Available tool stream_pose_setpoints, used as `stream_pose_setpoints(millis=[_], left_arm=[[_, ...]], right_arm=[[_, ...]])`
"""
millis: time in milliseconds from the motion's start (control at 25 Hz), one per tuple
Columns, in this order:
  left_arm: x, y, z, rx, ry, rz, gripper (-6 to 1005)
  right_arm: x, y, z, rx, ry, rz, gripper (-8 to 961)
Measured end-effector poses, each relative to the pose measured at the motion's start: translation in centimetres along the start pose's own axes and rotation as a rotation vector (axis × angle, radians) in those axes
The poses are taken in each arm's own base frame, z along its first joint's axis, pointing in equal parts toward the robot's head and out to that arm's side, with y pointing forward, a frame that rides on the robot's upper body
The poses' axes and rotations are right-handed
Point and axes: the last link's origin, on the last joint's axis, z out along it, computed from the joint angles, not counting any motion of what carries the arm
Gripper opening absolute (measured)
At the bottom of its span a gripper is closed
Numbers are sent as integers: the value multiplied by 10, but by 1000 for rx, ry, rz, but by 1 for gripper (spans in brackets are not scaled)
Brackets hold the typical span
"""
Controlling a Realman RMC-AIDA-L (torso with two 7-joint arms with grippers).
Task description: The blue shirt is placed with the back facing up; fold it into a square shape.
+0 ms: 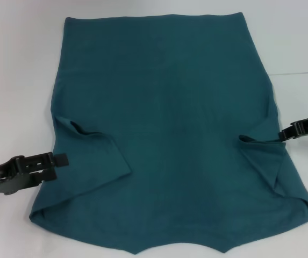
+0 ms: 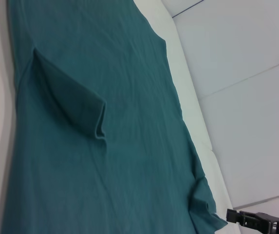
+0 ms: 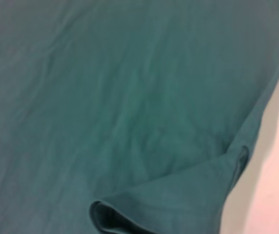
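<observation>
Head view shows the soft, plain blue shirt (image 1: 164, 134) spread flat mid-table (image 1: 14, 64), sleeves folded inward, the left hand (image 1: 62, 159) closed beside its left edge, the right hand (image 1: 284, 134) closed touching its right edge.

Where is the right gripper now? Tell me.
In the head view, the right gripper is at the right edge of the dark teal-blue fabric shirt, beside its folded-in sleeve.
</observation>
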Motion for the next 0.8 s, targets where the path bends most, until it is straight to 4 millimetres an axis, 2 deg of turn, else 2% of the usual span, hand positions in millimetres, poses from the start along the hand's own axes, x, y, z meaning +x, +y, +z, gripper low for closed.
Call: stream_pose_setpoints(millis=[320, 800], left_arm=[[1, 0, 0, 1, 1, 2, 735], [0, -1, -1, 3, 2, -3, 736]], right_arm=[[4, -8, 5, 100, 34, -30, 336], [4, 19, 24, 106, 67, -123, 332]])
